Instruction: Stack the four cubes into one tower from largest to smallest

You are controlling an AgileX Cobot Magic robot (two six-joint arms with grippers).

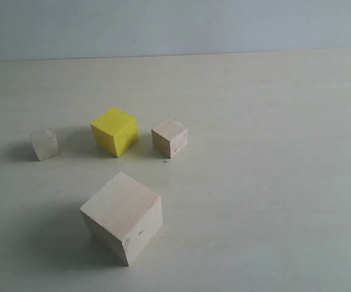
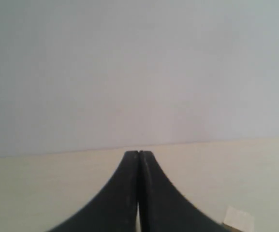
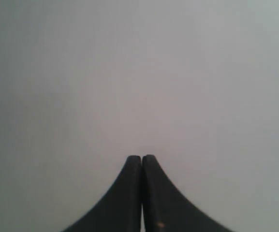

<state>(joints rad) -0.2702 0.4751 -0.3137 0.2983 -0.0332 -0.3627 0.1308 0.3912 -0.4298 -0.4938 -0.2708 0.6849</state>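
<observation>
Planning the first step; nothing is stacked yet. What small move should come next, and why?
Probably open the left gripper and move it toward the yellow cube: the jaws are shut, all cubes sit apart, and yellow belongs on the largest cube.

You see a pale cream table (image 1: 284, 207) with a smooth, matte top filling most of the exterior view. Beyond its far edge stands a plain grey-blue wall (image 1: 175, 24). The light is soft, and faint shadows fall toward that view's left.
</observation>
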